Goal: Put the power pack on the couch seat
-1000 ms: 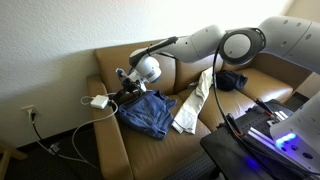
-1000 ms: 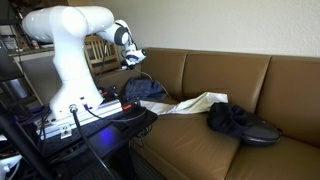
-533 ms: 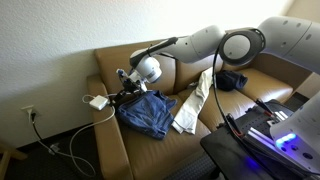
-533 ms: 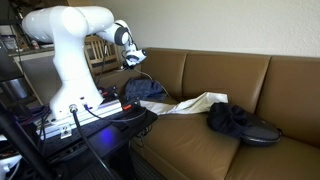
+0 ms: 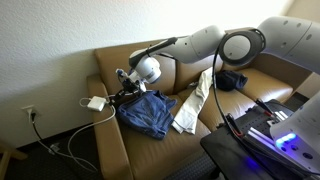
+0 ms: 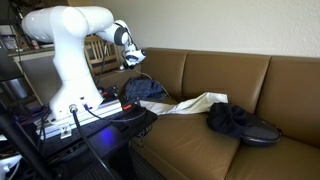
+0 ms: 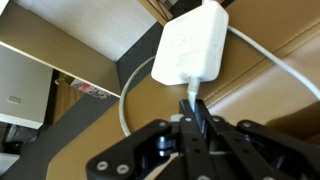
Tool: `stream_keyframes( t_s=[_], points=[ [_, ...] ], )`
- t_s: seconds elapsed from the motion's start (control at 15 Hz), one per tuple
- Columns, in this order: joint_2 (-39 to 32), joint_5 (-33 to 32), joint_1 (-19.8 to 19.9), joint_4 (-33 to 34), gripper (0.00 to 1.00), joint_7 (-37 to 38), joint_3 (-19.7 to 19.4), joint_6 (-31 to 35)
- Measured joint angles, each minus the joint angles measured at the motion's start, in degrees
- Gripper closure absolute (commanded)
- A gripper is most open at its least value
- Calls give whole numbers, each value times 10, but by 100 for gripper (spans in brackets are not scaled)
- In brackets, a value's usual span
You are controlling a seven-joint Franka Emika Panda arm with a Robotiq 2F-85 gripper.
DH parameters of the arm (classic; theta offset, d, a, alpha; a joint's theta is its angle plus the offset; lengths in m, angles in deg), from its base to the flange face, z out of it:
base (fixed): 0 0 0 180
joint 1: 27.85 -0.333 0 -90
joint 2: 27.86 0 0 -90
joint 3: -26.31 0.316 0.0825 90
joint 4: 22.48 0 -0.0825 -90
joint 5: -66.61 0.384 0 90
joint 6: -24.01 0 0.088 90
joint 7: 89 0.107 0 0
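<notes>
The power pack (image 7: 190, 45) is a flat white brick lying on the tan couch arm (image 5: 105, 125), with its thin white cord (image 7: 193, 98) running straight into my jaws. My gripper (image 7: 196, 118) is shut, pinching that cord just behind the brick. In an exterior view the power pack (image 5: 97, 102) sits at the top of the arm, and my gripper (image 5: 122, 92) is right beside it. The cord (image 5: 60, 140) trails down to a wall outlet (image 5: 30, 113). The couch seat (image 6: 200, 145) stretches out beyond. From this side my gripper (image 6: 131, 60) hides the brick.
Blue jeans (image 5: 148, 112), a white cloth (image 5: 195, 100) and a dark garment (image 5: 232, 80) lie on the seat cushions. A black table with a blue light (image 5: 265, 130) stands in front. The robot base (image 6: 70, 70) is on the black table.
The jaws have closed onto the white cord. The arm and the power pack have barely shifted.
</notes>
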Motion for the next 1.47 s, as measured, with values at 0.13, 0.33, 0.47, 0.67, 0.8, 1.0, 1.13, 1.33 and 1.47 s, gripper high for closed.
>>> stream_keyframes(
  t_s=[0.13, 0.33, 0.47, 0.67, 0.8, 1.0, 1.13, 1.33, 1.47],
  points=[
    [0, 0, 2, 5, 98, -1, -10, 28],
    [18, -7, 23, 9, 98, -21, -35, 83],
    [47, -11, 40, 0, 98, -37, -55, 114],
    [98, -10, 69, -34, 98, -80, -69, 183],
    [133, -3, 87, -68, 98, -118, -69, 243],
    [188, 11, 107, -134, 98, -169, -64, 341],
    [228, 12, 114, -186, 98, -180, -76, 400],
    [284, 24, 106, -264, 98, -178, -140, 445],
    [319, 45, 86, -319, 98, -178, -208, 450]
  ],
)
